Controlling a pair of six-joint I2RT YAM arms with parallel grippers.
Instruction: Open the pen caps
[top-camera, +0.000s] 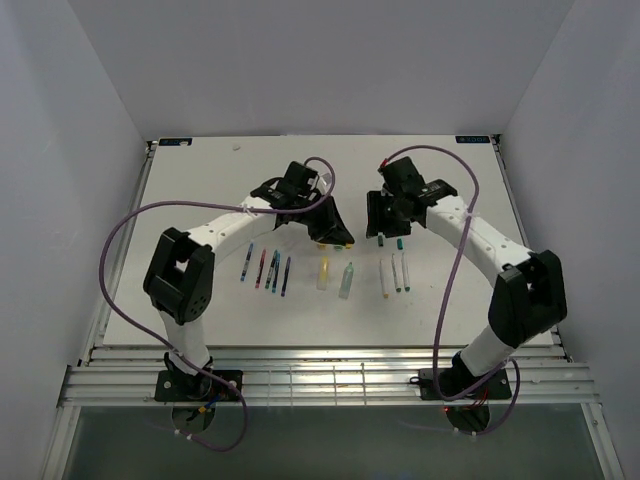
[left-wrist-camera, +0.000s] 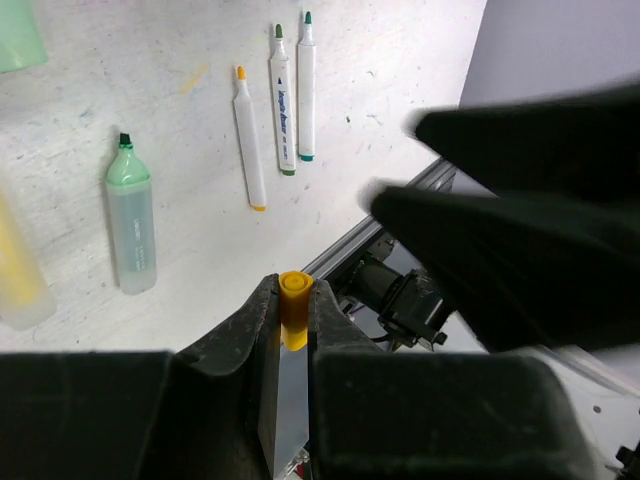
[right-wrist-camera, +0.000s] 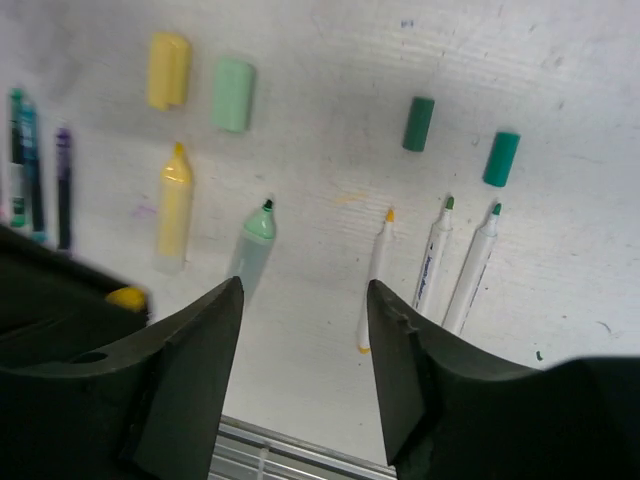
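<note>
Left gripper jaws pinched a small yellow cap, held above mid tabletop; right gripper jaws spread, empty, over uncapped white pens toward the near edge. Risk: cap could slip from the thin pinch and roll off; right jaws lowering could scatter the pens

We are seeing yellows, greens and whites on a scuffed white table.
We are looking at a yellow cap, a pale-green cap, a dark-green cap, a teal cap, and three white pens tipped yellow and green.
</note>
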